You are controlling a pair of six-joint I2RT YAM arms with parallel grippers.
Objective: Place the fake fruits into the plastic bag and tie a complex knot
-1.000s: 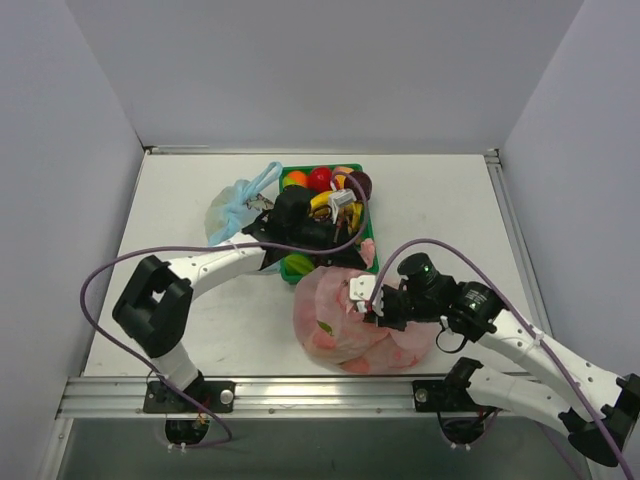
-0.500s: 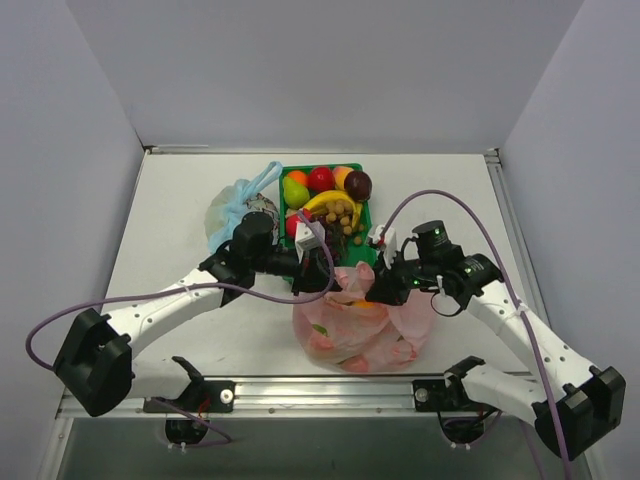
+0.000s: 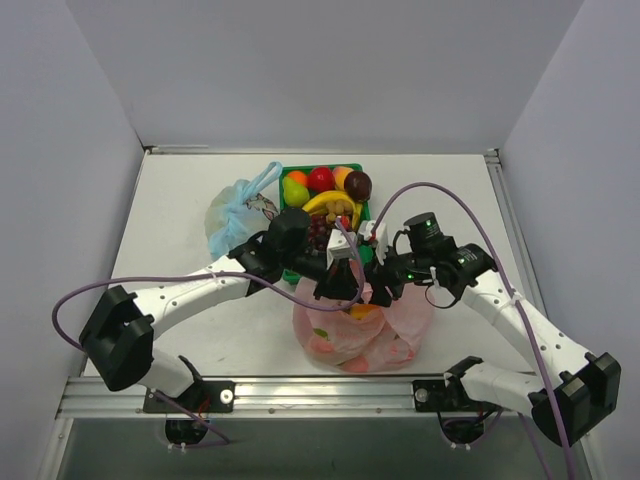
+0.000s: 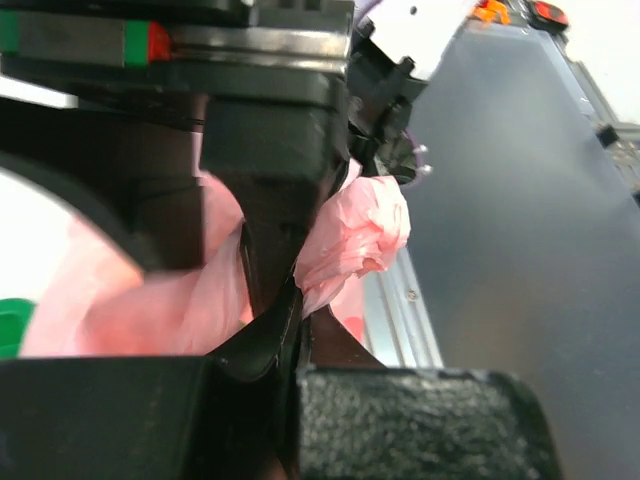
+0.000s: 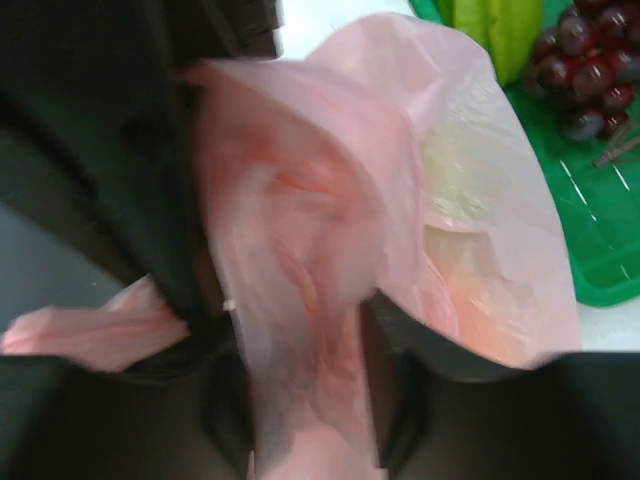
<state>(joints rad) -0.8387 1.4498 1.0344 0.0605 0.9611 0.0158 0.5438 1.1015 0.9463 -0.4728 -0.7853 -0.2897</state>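
Tying stage, near centre: pinching the plastic bag (image 3: 325, 338) handle, clamped tight in left gripper (image 4: 295, 300); cannot tell right gripper (image 5: 300, 345) hold. Next: crossing and cinching handles.

Overhead view; wrist close-ups, apparently on plastic bag (image 3: 335, 340)

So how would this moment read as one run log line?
left end effector: shut on pink plastic bag | right end effector: at bag, grip unclear | fake fruits: some in green tray

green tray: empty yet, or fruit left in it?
Not empty. The green tray holds a pear, red apple, banana and grapes.
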